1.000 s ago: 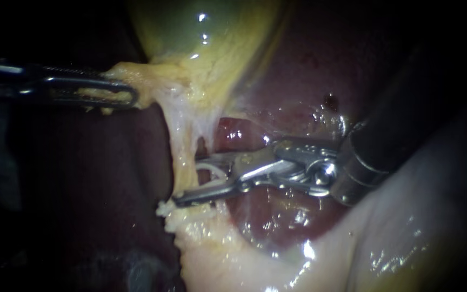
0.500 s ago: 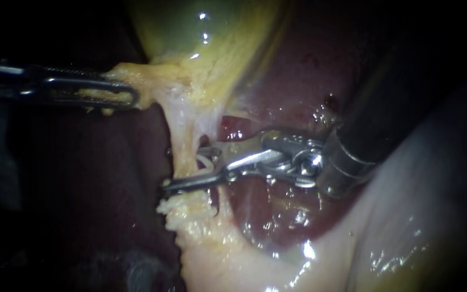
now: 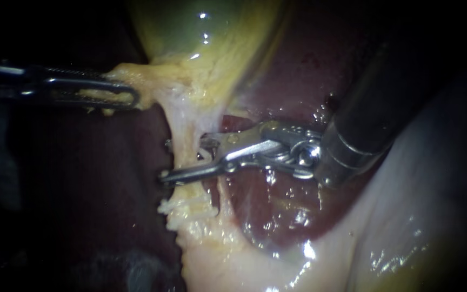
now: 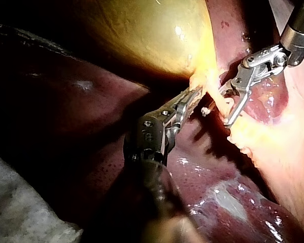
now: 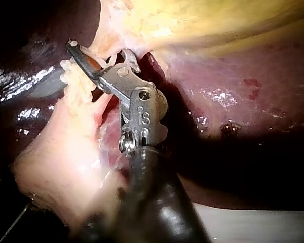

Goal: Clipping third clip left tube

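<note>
Left tube [image 3: 182, 146] shows as a pale, stringy band, cream to white and wet. It runs taut from the yellow fatty neck of the gallbladder [image 3: 212, 32] down to the pale clips already closed on it below. A thinner strand runs just beside it on the liver side.

The right instrument [image 3: 171, 159] has a dark, smooth shaft and a bright metal hinge. It reaches across the glossy, dark red liver [image 3: 277, 211] to that band. Its two slim, slightly curved metal jaws are parted, with the tube lying between them. The lower jaw crosses in front of the band and its tip pokes out past the band's far edge. I cannot tell whether both jaws press on the tube.

The left instrument [image 3: 128, 97] has long, slotted, loop-shaped jaws, pinched on the ragged fatty tissue [image 3: 136, 75] at the gallbladder's neck. The gallbladder itself is smooth, greenish yellow and shiny.
</note>
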Controlling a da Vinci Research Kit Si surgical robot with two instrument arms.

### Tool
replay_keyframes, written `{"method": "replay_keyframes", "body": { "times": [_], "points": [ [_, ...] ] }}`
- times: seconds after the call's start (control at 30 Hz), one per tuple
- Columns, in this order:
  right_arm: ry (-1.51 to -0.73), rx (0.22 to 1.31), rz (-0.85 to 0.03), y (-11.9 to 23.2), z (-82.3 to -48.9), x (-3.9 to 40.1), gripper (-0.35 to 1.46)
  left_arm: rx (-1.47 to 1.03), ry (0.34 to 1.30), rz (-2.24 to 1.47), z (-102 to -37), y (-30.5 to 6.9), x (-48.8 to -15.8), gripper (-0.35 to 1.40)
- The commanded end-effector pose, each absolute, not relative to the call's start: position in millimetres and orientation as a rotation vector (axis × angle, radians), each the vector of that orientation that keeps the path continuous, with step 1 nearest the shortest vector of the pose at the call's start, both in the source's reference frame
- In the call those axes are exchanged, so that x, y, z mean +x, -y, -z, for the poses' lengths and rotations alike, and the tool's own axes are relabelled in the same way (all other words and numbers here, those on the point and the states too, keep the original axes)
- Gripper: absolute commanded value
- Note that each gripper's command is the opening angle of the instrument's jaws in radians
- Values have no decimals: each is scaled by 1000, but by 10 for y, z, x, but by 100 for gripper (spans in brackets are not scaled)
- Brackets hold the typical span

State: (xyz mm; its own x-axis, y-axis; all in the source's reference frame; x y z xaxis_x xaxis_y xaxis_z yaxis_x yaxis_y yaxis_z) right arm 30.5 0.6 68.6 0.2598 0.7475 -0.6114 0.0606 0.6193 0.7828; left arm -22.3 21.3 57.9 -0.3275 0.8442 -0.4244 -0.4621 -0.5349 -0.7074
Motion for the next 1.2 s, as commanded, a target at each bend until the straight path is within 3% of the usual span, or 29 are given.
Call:
{"method": "replay_keyframes", "body": {
  "times": [0.03, 0.33, 0.77, 1.2],
  "points": [
    [-1242, 808, -543, -7, -684, 305, 50, -1004, 598, -1953, -579, -213, -223, -35],
    [-1306, 821, -589, -28, -660, 303, 48, -1004, 598, -1953, -579, -213, -222, -35],
    [-1391, 893, -663, -31, -625, 308, 48, -1005, 599, -1954, -580, -213, -221, -35],
    [-1397, 956, -723, -30, -599, 311, 47, -1005, 600, -1955, -582, -214, -219, -35]
  ]
}}
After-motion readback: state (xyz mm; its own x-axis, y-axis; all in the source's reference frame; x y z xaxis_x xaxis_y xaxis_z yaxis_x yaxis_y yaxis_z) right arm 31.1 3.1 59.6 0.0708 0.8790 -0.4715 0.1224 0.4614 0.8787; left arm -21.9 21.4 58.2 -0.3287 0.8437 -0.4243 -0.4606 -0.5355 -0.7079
